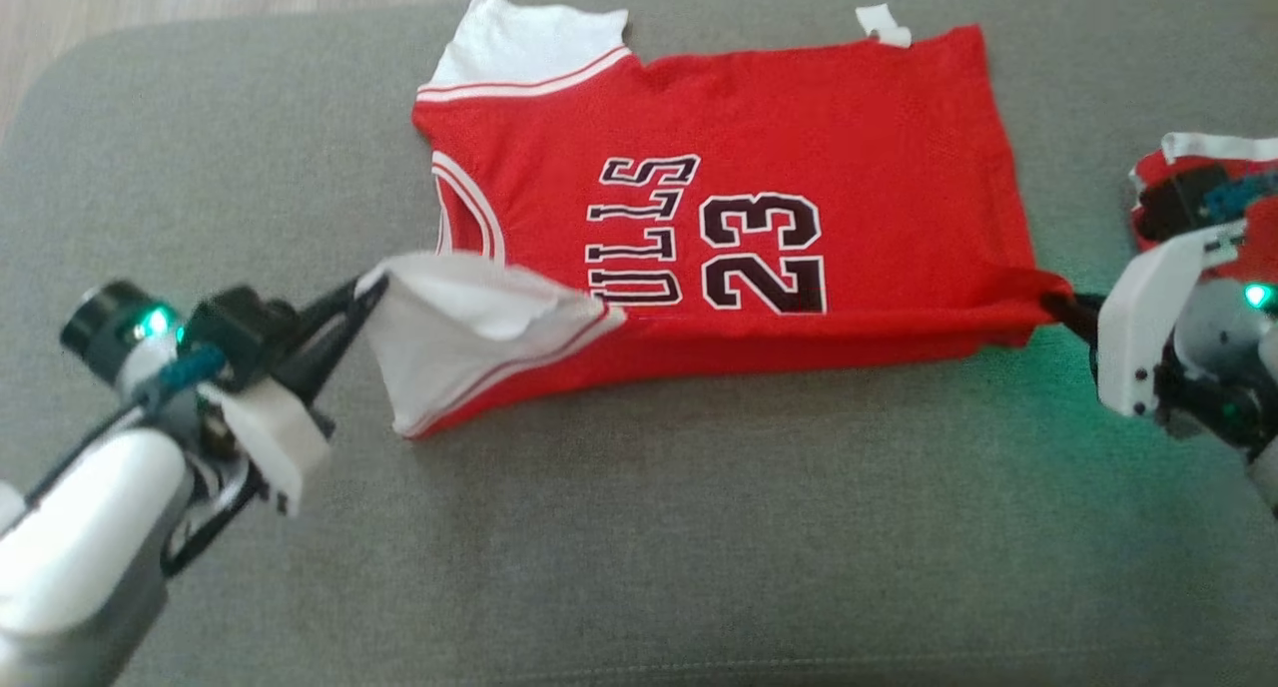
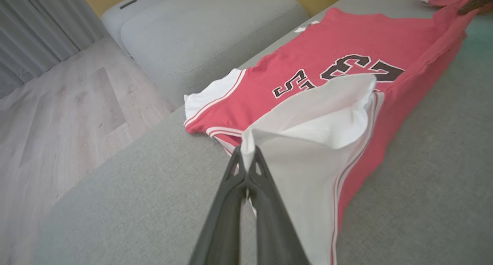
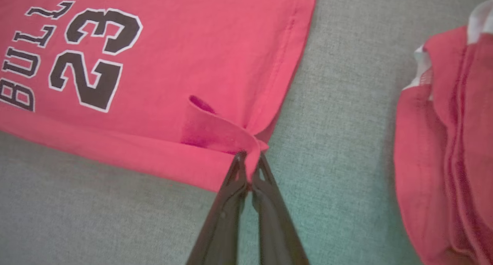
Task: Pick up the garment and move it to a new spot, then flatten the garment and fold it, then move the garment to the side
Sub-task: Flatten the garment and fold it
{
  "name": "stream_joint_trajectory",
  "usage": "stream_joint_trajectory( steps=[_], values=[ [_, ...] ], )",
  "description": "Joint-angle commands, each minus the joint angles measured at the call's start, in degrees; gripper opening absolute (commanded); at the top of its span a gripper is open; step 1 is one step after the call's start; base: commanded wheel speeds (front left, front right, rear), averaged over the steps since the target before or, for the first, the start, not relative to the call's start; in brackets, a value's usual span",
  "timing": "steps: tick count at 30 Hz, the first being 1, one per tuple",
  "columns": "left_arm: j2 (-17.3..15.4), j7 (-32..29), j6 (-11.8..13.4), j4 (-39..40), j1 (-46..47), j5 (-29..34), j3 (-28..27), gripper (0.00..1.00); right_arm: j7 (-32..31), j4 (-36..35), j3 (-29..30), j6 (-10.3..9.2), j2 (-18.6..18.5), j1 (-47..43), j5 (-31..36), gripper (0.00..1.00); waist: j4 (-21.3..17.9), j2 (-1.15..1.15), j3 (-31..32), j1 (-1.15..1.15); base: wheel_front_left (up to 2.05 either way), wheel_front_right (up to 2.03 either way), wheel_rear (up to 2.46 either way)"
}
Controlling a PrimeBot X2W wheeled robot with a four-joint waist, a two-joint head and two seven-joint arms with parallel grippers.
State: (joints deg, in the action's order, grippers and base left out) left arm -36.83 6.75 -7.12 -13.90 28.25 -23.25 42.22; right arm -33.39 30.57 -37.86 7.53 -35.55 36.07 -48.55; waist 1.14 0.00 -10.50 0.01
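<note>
The garment is a red jersey with white sleeves, and it lies spread on the grey cushion, with the neck side toward the robot's left and the hem toward its right. On the chest there is the number "23" in black with a white outline. Beside it stands the word "BULLS" in the same lettering (in the head view the first letter is covered, so only "ULLS" can be read there; the right wrist view shows "BULL" and part of the last letter). A small white tag sticks out at the far hem corner, but I cannot read anything on it.

The left gripper is clenched on the corner of the near white sleeve, which is lifted off the cushion and hangs over the edge of the lettering. The right gripper is clenched on the near hem corner, where the red cloth bunches into a small fold. Between the two grips, the near long edge of the jersey is raised and pulled tight.

A pile of red and white cloth lies on the cushion beyond the hem, apart from the jersey. Past the cushion, the left wrist view shows a pale wooden floor.
</note>
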Motion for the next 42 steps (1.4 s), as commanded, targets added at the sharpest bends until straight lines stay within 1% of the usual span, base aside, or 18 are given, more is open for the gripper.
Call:
stream_joint_trajectory(
  steps=[1,5,6,11,17,18,19,20,21,23,26,28,32,35,38,40,42],
  values=[
    [-1.7,0.9,-0.2,0.0,5.0,0.4,-2.0,0.00,-0.5,-0.8,0.7,-0.04,-0.7,1.9,0.8,0.00,0.5,0.00,-1.1,-0.01,0.00,0.00,0.00],
    [-1.1,1.9,-0.3,-3.2,10.2,0.3,2.0,0.00,-2.0,0.3,1.2,-0.04,-0.2,4.0,1.9,0.00,1.0,0.00,-2.9,-0.01,0.00,0.00,0.00],
    [-1.1,1.9,-0.3,-3.2,10.2,0.3,2.0,0.00,-2.0,0.3,1.2,-0.04,-0.2,4.0,1.9,0.00,1.0,0.00,-2.9,-0.01,0.00,0.00,0.00],
    [-0.6,2.8,-0.3,-7.2,16.4,-1.1,7.6,0.00,-3.2,1.3,1.4,-0.04,0.3,6.1,3.3,0.00,1.3,0.00,-4.7,-0.01,0.00,0.00,0.00],
    [0.1,3.9,-0.4,-12.3,22.8,-3.2,13.8,0.00,-3.1,2.4,1.5,-0.04,1.0,8.4,4.9,0.00,1.6,0.00,-6.6,-0.01,0.00,0.00,0.00],
    [0.3,4.0,-0.4,-13.4,23.8,-3.6,14.4,0.00,-2.7,2.6,1.5,-0.04,1.1,8.9,5.6,0.03,1.6,0.00,-6.9,-0.01,0.00,0.00,0.00],
    [0.6,4.1,-0.4,-14.5,24.8,-3.9,15.0,0.41,-2.0,3.0,1.8,-0.04,1.1,9.4,6.2,1.00,1.6,0.00,-7.2,-0.01,0.00,0.00,0.00],
    [1.0,4.1,-0.4,-15.8,25.7,-4.1,15.5,0.89,-1.3,3.6,2.0,-0.04,1.3,9.9,7.0,1.00,1.7,0.00,-7.3,-0.01,0.00,0.00,0.00],
    [1.5,4.3,-0.4,-16.9,26.6,-4.4,16.0,1.00,-0.5,3.9,2.1,-0.04,1.6,10.2,7.6,1.00,1.8,0.00,-7.5,-0.01,0.00,0.00,0.00],
    [2.5,5.0,-0.4,-19.3,28.1,-5.0,16.6,1.00,1.0,5.1,3.0,-0.04,2.4,10.9,8.2,1.00,1.8,0.00,-7.7,-0.01,0.00,0.00,0.00],
    [4.2,6.5,-0.3,-22.7,29.8,-5.6,15.8,1.00,4.7,6.6,4.5,-0.04,4.3,11.6,9.1,1.00,1.7,0.00,-7.8,-0.01,0.00,0.00,0.00],
    [5.5,7.4,0.5,-24.3,30.2,-6.3,14.5,1.00,8.1,7.4,5.5,-0.04,5.3,11.8,10.1,1.00,1.7,0.00,-7.6,-0.01,0.00,0.00,0.00],
    [7.6,8.2,3.2,-25.2,29.0,-8.0,10.6,1.00,17.3,8.4,7.1,-0.04,7.1,11.4,12.4,1.00,1.6,0.00,-6.3,-0.01,0.00,0.00,0.00],
    [8.5,8.2,6.4,-21.6,26.6,-8.7,5.2,1.00,24.5,9.1,9.3,-0.04,8.6,10.3,13.1,1.00,1.7,0.00,-5.0,-0.01,0.00,0.00,0.00],
    [9.4,8.2,9.1,-16.2,22.3,-8.6,-1.1,1.00,31.4,9.0,10.9,-0.04,9.8,8.3,14.3,1.00,1.9,0.00,-3.3,-0.01,0.00,0.00,0.00],
    [10.3,8.2,10.3,-12.4,18.7,-8.1,-5.1,1.00,35.8,8.3,10.9,-0.04,10.0,6.5,16.4,1.00,1.9,0.00,-2.2,-0.01,0.00,0.00,0.00],
    [11.6,8.2,11.9,-8.4,14.9,-7.1,-9.6,1.00,39.8,7.9,12.7,-0.04,11.2,4.1,16.3,1.00,1.9,0.00,-1.0,-0.01,0.00,0.00,0.00]
  ],
)
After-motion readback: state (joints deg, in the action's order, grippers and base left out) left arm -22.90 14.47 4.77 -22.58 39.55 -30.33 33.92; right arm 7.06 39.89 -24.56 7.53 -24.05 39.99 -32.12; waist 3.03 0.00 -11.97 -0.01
